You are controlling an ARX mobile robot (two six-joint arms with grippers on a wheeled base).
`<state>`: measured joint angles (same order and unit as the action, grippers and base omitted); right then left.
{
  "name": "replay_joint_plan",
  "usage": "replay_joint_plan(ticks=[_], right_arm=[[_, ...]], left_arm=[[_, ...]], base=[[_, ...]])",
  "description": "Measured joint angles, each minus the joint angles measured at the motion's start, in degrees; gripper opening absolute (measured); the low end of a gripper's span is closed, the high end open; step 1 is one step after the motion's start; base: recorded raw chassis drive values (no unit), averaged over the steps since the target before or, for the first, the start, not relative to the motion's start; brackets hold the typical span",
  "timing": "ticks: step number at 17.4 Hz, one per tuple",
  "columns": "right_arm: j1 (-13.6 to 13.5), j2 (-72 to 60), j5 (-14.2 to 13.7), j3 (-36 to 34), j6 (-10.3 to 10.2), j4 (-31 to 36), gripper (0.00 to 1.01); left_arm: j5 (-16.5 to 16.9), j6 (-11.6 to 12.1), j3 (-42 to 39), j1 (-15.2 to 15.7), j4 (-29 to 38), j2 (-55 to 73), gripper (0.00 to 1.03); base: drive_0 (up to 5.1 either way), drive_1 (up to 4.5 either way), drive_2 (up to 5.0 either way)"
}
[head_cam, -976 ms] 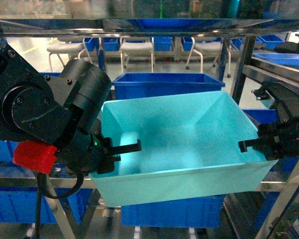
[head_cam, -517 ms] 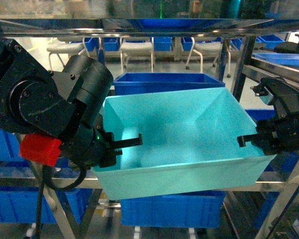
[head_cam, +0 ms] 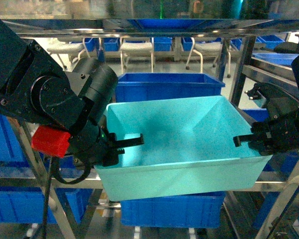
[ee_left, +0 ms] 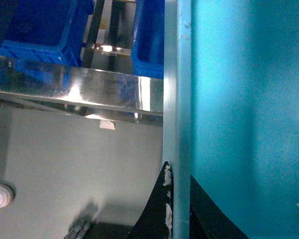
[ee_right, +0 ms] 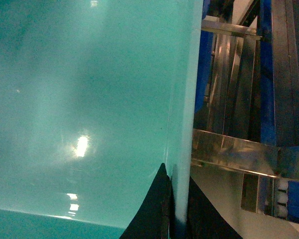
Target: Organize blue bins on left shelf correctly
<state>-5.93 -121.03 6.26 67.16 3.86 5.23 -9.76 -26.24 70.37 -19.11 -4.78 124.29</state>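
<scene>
A light turquoise bin (head_cam: 184, 134) hangs level in front of the left shelf (head_cam: 139, 27), held between both arms. My left gripper (head_cam: 120, 144) is shut on the bin's left wall, and in the left wrist view the rim (ee_left: 177, 99) runs between its black fingers (ee_left: 158, 214). My right gripper (head_cam: 243, 140) is shut on the right wall, and the right wrist view shows that rim (ee_right: 182, 124) pinched between its fingers (ee_right: 154, 209). A royal-blue crate (head_cam: 167, 84) sits behind the bin on the shelf. Another (head_cam: 172, 209) sits below it.
A steel front rail (head_cam: 20, 181) crosses just under the bin's near edge. More blue crates (head_cam: 10, 204) fill the lower left level. A second rack with white rollers (ee_right: 284, 199) stands close on the right. White chairs (head_cam: 137, 47) stand beyond the shelf.
The bin has shifted slightly down and away from me, held by both grippers throughout. The left arm has moved right in the head view.
</scene>
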Motion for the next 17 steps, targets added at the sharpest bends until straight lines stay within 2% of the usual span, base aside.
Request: replay_joint_plan(ticks=[4, 17], right_arm=[[0.0, -0.7, 0.0, 1.3, -0.2, -0.5, 0.02], [0.0, -0.7, 0.0, 1.3, -0.2, -0.5, 0.02]], left_arm=[[0.3, 0.8, 1.4, 0.2, -1.2, 1.1, 0.02], [0.3, 0.8, 1.4, 0.2, -1.1, 1.1, 0.02]], base=[[0.0, 0.00, 0.0], [0.0, 0.00, 0.0]])
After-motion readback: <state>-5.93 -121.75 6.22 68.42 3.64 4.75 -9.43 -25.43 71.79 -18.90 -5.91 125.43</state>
